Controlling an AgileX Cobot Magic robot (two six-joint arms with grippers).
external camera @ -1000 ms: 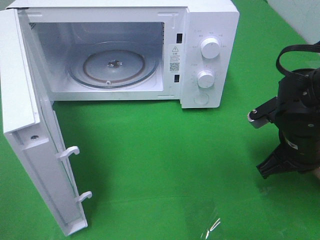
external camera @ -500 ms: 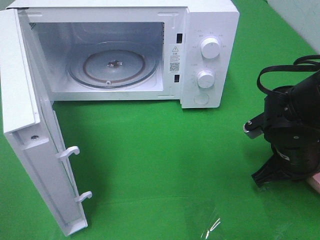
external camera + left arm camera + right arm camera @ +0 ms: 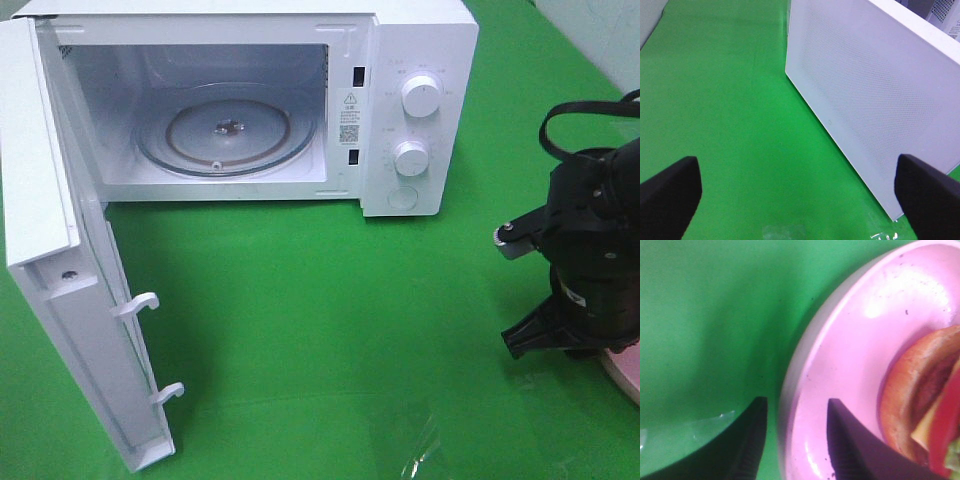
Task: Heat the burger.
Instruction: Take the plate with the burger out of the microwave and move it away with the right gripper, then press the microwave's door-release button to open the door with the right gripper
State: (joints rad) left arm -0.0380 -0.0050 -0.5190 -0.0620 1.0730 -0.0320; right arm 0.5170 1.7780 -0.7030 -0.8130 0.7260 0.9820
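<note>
Straddling the rim of the pink plate (image 3: 840, 370), the right gripper (image 3: 795, 440) shows its two dark fingers parted, one over the green table (image 3: 330, 300) and one over the plate's inside; they clamp nothing, and whether they touch the rim cannot be told. On that plate, just beside the inner finger, lies the burger (image 3: 925, 405), tipped on its side so bun, patty, cheese and tomato show. From the high camera the right arm stands at the table's right edge, at about the same place as a second ago, and a corner of the plate still peeks out beneath it. Across the table, the left gripper (image 3: 800, 195) hangs wide apart and released, facing the outer face of the microwave door (image 3: 875, 95). The white microwave (image 3: 410, 110) sits unchanged at the back, door swung fully open on the left, glass turntable (image 3: 228, 130) bare.
</note>
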